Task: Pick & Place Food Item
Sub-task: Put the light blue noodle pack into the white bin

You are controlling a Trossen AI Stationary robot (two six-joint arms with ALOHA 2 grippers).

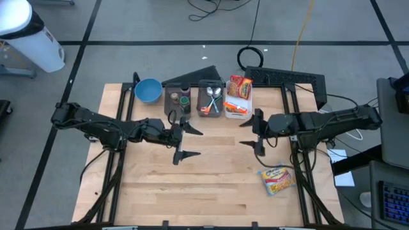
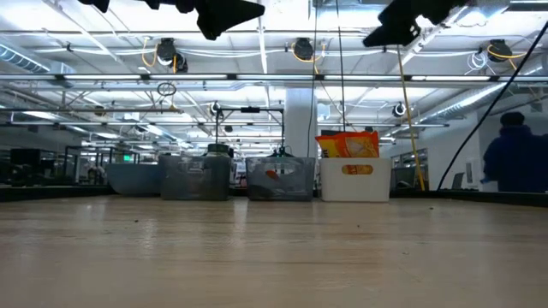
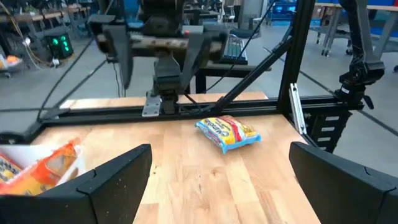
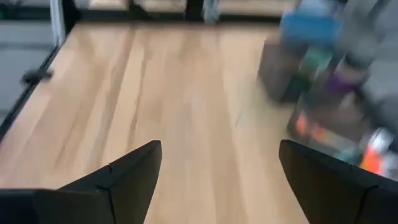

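A yellow, blue and red food packet (image 1: pixel 277 179) lies flat on the wooden table near its right front; it also shows in the left wrist view (image 3: pixel 227 132). A white bin (image 1: pixel 239 98) at the far edge holds orange snack packets (image 1: pixel 241 84). My left gripper (image 1: pixel 185 142) is open and empty above the table's middle. My right gripper (image 1: pixel 253 134) is open and empty above the table, right of centre, between the bin and the packet.
Along the far edge stand a blue bowl (image 1: pixel 148 91), a clear bin with bottles (image 1: pixel 179 100) and a clear bin with spoons (image 1: pixel 211 99). Bare wood (image 1: pixel 211 185) lies in the middle and front. A person (image 2: pixel 514 154) stands in the room beyond.
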